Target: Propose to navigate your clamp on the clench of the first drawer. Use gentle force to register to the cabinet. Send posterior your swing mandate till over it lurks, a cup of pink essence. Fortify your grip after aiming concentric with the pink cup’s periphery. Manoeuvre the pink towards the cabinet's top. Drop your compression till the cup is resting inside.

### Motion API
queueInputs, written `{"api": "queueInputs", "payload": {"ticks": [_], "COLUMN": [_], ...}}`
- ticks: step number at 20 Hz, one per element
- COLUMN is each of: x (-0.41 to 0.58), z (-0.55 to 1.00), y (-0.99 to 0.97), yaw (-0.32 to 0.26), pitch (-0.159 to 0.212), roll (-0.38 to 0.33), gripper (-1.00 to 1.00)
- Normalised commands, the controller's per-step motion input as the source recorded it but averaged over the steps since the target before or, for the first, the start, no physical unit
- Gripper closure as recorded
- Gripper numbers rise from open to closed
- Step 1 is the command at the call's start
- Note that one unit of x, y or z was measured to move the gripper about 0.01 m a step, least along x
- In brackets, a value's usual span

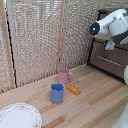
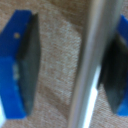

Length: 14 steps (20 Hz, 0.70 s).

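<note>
Pale slatted screens back a wooden floor (image 1: 95, 95), with the cabinet (image 1: 111, 56) at three o'clock and the white arm (image 1: 111, 25) reaching over its front. A patterned plate (image 1: 19, 116) lies at seven o'clock; the pink cup (image 1: 64, 75) stands upright near centre, the blue mug (image 1: 57, 92) at its six o'clock and a flat orange piece (image 1: 73, 89) beside. The clamp (image 2: 70, 65) is spread, blue fingers (image 2: 20, 65) straddling a silver bar handle (image 2: 90, 65)

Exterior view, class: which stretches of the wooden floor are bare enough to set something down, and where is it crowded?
Bare wood lies between the plate and blue mug, and from the orange piece to the cabinet. Crowded: pink cup, blue mug and orange piece cluster.
</note>
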Motion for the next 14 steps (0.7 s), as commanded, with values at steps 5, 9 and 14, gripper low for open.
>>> {"api": "queueInputs", "payload": {"ticks": [5, 9, 14], "x": [0.138, 0.139, 0.012], "z": [-0.18, 0.00, 0.00], "y": [0.70, 0.58, 0.43], "yaw": [0.001, -0.194, -0.255], "pitch": [0.045, 0.054, 0.043], "roll": [0.023, 0.052, 0.053], "gripper": [1.00, 1.00, 1.00]}}
